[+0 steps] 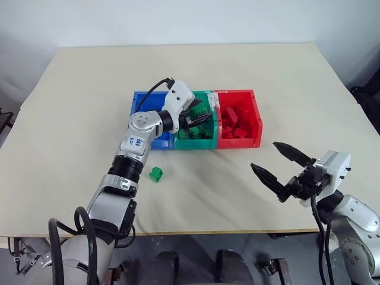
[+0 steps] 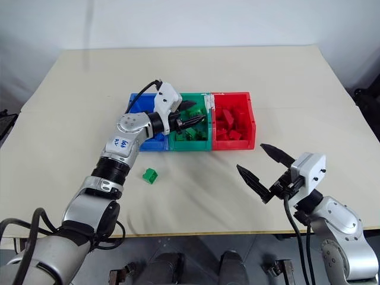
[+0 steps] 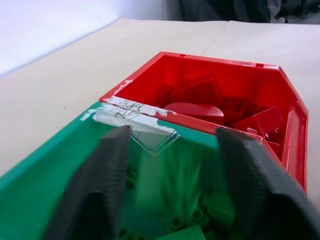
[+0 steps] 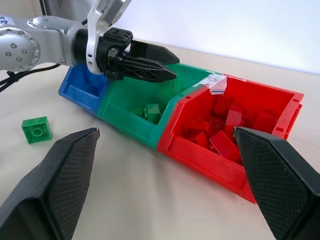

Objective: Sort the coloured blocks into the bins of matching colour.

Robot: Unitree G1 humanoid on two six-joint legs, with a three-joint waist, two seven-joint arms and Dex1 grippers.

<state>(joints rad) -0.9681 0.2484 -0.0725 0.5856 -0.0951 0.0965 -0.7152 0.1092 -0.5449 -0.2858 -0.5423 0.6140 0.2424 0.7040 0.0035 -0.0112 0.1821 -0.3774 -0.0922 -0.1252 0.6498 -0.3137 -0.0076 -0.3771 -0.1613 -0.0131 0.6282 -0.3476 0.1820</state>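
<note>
Three joined bins stand mid-table: blue, green and red. My left gripper hovers level over the green bin, open, with nothing held between its fingers. Green blocks lie in the green bin and several red blocks fill the red one. One loose green block sits on the table in front of the blue bin, beside my left forearm. My right gripper is open and empty, off the table in front of the red bin, pointing toward the bins.
The bins rest on a beige table with wide bare areas on all sides. A strip of white tape marks the rim between the green and red bins. The table's near edge runs under my right arm, behind the gripper.
</note>
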